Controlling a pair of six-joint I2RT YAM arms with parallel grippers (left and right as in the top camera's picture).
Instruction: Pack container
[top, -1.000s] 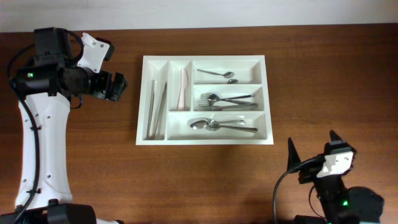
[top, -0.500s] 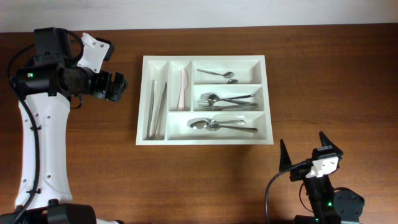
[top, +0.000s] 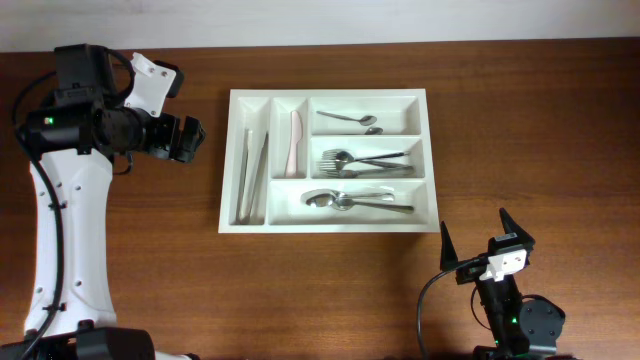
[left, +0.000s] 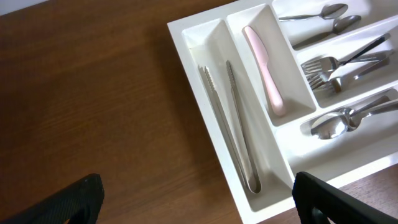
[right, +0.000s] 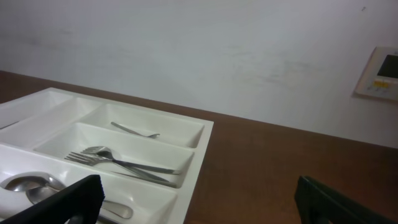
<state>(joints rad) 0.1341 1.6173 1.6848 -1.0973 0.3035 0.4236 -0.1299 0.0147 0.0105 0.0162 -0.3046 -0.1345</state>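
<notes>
The white cutlery tray (top: 328, 226) lies at the table's middle. Its two narrow upright compartments hold metal tongs (top: 251, 175) and a pink knife (top: 294, 140). The three long ones hold small spoons (top: 350, 120), forks (top: 365, 162) and large spoons (top: 350, 201). My left gripper (top: 190, 140) hovers left of the tray, open and empty. In the left wrist view (left: 199, 202) its fingers straddle the tray's corner (left: 186, 31) by the tongs (left: 230, 118). My right gripper (top: 473, 224) is open and empty, in front of the tray's right corner. The right wrist view (right: 199, 202) looks over the tray's rim (right: 202, 143).
Bare brown wood surrounds the tray. A white wall runs behind the table, with a small wall panel (right: 380, 73) at the right in the right wrist view. The right arm's base (top: 520, 320) sits at the table's front edge.
My right arm has shifted left along the front edge and turned more toward the back wall, gripper still open. The left arm and the cutlery have not moved.
</notes>
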